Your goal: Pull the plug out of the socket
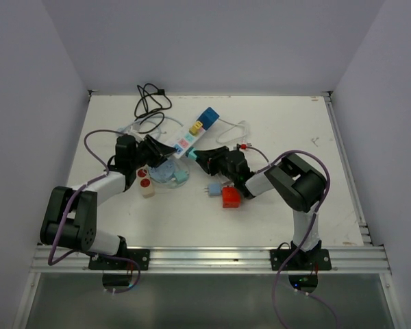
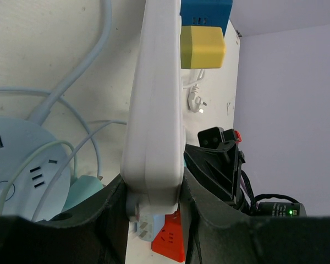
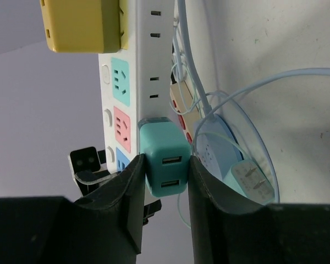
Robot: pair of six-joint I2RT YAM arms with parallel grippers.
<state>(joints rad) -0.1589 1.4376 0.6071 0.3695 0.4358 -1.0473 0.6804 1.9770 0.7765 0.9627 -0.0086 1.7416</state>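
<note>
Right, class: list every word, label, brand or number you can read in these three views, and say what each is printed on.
None can be read in any view.
The power strip shows only coloured socket faces and slots, no lettering.
The teal charger, yellow plug and round socket hub carry no legible print.
Any print in the top view is too small to tell.

The left arm (image 1: 101, 185) and right arm (image 1: 300, 181) had white links and black joints; purple cables (image 1: 87, 140) looped along each; the left hand (image 2: 152, 190) and right hand (image 3: 165, 165) had matte black fingers (image 3: 126, 209).
</note>
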